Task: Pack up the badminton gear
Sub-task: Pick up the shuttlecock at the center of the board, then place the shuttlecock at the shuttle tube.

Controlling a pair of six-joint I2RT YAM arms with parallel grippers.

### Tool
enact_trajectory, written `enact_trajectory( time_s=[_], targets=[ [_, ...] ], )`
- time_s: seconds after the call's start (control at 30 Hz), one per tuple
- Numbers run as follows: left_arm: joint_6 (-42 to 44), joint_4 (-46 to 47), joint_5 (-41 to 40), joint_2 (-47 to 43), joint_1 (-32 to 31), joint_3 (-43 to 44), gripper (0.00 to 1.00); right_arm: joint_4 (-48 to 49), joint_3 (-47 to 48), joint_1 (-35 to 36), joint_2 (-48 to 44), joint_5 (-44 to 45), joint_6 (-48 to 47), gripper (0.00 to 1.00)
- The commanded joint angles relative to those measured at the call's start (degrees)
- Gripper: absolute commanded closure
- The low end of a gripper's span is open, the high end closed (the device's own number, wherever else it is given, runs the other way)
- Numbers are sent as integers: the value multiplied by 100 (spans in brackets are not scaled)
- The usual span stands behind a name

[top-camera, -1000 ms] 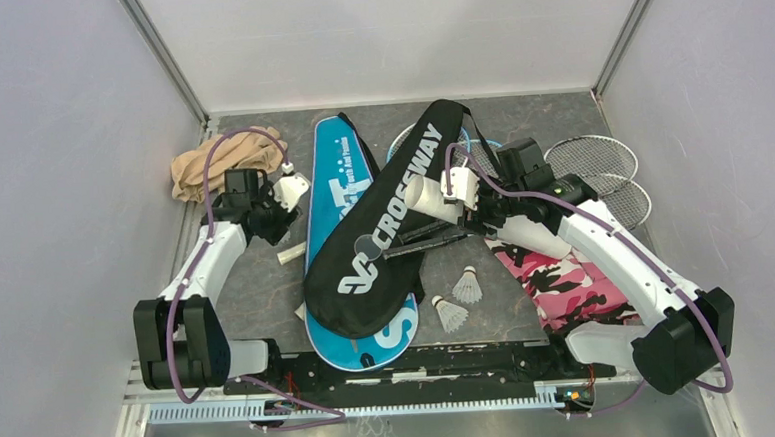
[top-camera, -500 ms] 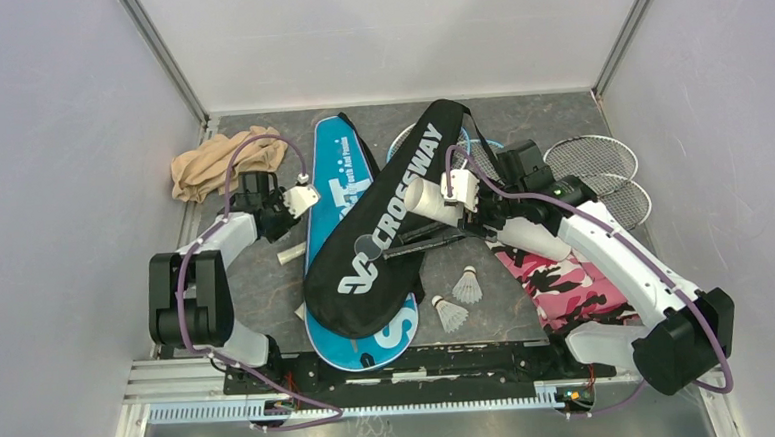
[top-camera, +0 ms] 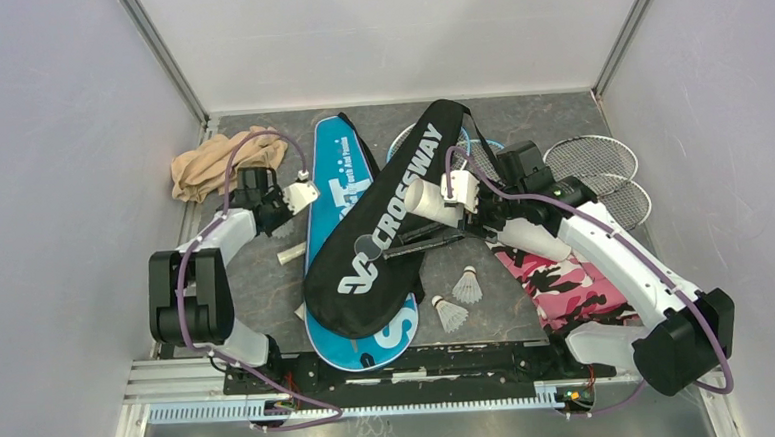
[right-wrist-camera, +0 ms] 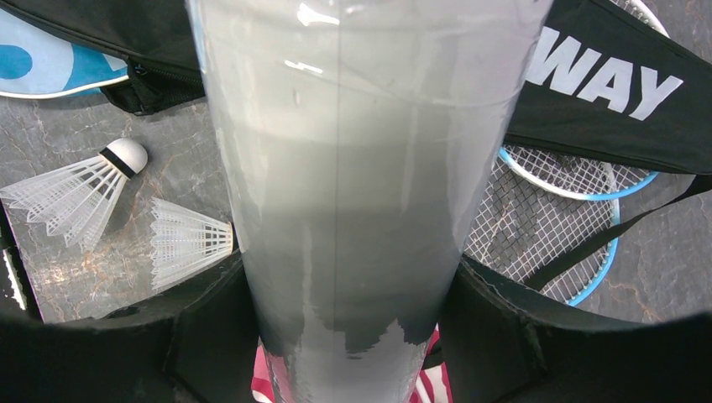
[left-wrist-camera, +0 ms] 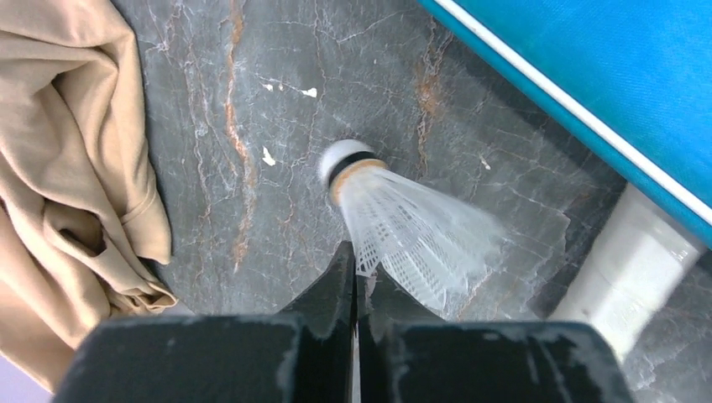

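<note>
left gripper (left-wrist-camera: 353, 281) closed, seemingly pinching shuttlecock (left-wrist-camera: 407, 231) skirt, right gripper (right-wrist-camera: 348, 315) clasping white tube (right-wrist-camera: 353, 151)

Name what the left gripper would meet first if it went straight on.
The left gripper, shut on the shuttlecock, would probably hit the grey table, between tan cloth and blue cover; depth unclear.

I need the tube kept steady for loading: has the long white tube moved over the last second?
No. The white tube sits at the same spot against the black CROSSWAY cover, its end still beside the lettering.
</note>
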Motion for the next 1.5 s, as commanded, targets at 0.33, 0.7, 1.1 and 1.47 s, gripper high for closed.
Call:
enact_trajectory(
  time_s=[0.33, 0.7, 1.1, 1.47],
  targets=[
    [-671, -4301, 3283, -580, 23, 2706, 96, -118, 502, 21, 373, 29, -311, 90],
    [-1471, -5476, 5037, -496, -1093, 4373, 98, -267, 730, 234, 670, 7, -450, 90],
    [-2618, -4211, 4841, -357, -2390, 4318, 98, -398, 824, 555, 758, -383, -533, 90],
    [-2780, -4019, 4502, -98, -2825, 4296, 82, -365, 773, 643, 667, -863, -549, 92]
  ],
)
